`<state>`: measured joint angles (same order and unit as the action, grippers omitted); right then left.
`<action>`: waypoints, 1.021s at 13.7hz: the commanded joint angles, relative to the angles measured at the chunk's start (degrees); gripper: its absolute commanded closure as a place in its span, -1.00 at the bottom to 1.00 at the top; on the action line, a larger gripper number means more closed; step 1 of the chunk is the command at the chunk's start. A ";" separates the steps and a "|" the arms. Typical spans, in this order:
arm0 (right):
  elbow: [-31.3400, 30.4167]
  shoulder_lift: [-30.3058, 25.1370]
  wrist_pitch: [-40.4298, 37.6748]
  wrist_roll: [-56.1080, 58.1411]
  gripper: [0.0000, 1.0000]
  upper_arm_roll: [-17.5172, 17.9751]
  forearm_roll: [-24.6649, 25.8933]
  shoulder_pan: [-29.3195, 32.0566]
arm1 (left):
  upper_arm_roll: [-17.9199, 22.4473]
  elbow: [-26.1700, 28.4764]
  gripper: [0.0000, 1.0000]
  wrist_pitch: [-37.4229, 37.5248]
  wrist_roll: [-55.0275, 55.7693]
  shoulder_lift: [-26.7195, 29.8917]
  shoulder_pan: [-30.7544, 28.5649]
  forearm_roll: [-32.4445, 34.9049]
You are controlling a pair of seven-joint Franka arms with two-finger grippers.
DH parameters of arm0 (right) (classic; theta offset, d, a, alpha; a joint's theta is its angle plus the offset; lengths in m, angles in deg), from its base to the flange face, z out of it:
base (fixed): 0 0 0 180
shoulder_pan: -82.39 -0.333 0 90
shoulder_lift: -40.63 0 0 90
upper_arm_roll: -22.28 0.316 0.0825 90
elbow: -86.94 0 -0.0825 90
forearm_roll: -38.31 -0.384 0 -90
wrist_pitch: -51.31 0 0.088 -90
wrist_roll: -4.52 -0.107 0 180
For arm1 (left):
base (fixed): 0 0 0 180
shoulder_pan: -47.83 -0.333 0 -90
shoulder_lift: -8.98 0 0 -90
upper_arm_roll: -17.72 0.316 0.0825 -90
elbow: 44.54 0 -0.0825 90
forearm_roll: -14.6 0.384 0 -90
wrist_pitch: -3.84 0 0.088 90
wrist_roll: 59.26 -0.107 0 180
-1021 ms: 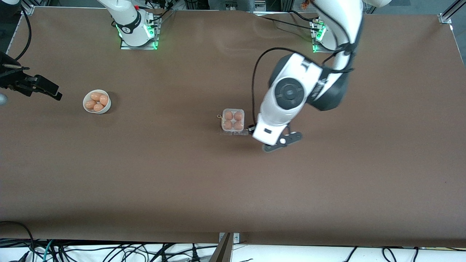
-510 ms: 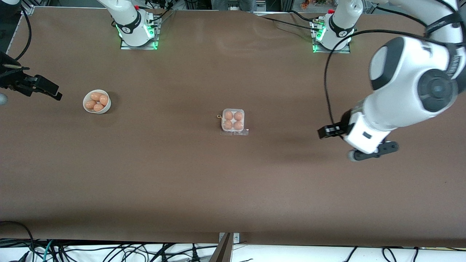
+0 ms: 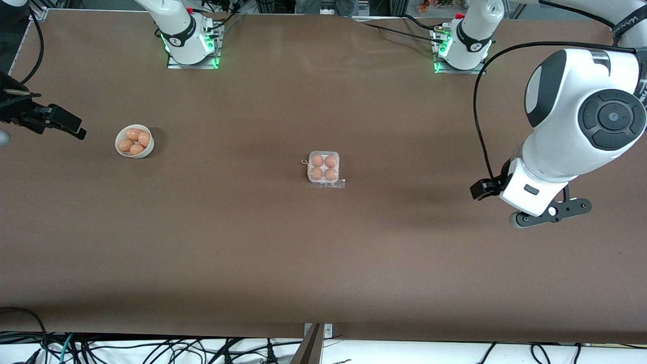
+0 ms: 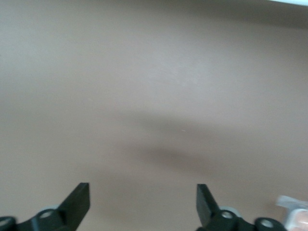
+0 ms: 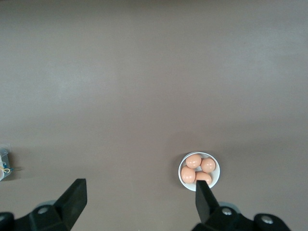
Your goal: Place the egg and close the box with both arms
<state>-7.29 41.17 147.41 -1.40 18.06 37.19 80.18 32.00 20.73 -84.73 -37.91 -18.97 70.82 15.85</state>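
Brown matte sheeting covers the long table (image 3: 212, 242), which is framed at its corners by aluminium profile, and loose black cables are seen trailing along the edge nearest the front camera. Near the middle of the table the box (image 3: 323, 168) is set, a small square carton of white tray and glossy clear plastic with rounded corners; four smooth orange-brown eggs are held in its cells, among them the egg (image 3: 317, 161), and the clear lid appears to be laid over them, though this cannot be told for certain. A flat strip of clear plastic is seen along the box's edge nearer the front camera. Toward the right arm's end of the table a round white bowl (image 3: 134, 141) is placed, well apart from the box, with several more eggs of the same look piled in it. The left gripper (image 4: 143, 204) is held over bare sheeting toward the left arm's end of the table, well apart from the box, its black angular fingers (image 4: 79, 198) spread wide with nothing between them. The right gripper (image 5: 139, 204) is held at the right arm's end of the table, with the bowl in sight below it, its fingers (image 5: 76, 195) likewise spread wide and holding nothing.
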 commanded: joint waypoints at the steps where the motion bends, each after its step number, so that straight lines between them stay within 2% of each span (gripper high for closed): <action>1: -0.43 -0.45 0.40 0.38 -1.00 0.62 0.76 0.54 | -1.00 1.00 -1.00 1.38 -8.66 3.68 -3.82 2.09; 3: -0.43 -0.45 0.40 0.38 -1.00 0.62 0.68 0.54 | -1.17 3.19 -1.00 1.29 -13.60 6.32 -7.07 1.92; 6: -0.43 -0.45 0.40 0.29 -1.00 0.62 0.68 0.54 | -8.44 4.61 -1.00 1.38 -18.27 9.31 -16.46 2.18; 8: -0.43 -0.45 0.40 0.29 -1.00 0.62 0.68 0.54 | -9.35 6.97 -1.00 1.21 -18.36 11.85 -17.72 2.27; 10: -0.43 -0.45 0.40 0.29 -1.00 0.62 0.68 0.54 | -9.35 13.36 -1.00 0.42 -20.72 16.15 -17.81 2.27; 14: -0.43 -0.45 0.40 0.29 -1.00 0.62 0.68 0.54 | -9.70 20.32 -1.00 -4.14 -21.18 20.38 -18.77 1.39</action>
<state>-7.31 41.17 147.43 -1.40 18.07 37.19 80.18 23.43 34.22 -85.26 -57.62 -3.22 53.14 16.72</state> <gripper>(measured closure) 0.000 0.000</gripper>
